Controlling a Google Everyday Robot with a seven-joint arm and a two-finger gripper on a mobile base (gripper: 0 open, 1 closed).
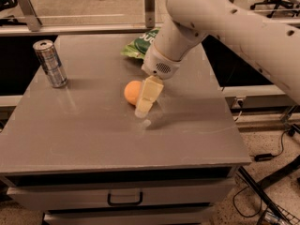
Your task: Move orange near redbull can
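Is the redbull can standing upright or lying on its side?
Upright: the redbull can stands on its base, top rim up. The gripper is beside the orange.

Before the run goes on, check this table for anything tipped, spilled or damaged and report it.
Nothing stands out. The redbull can stands upright at the far left, the orange sits in the middle, the hand hangs close beside it, and the green snack bag lies at the back.

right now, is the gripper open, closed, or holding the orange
Gripper: low, right beside the orange; whether it is open, shut or holding it cannot be told.
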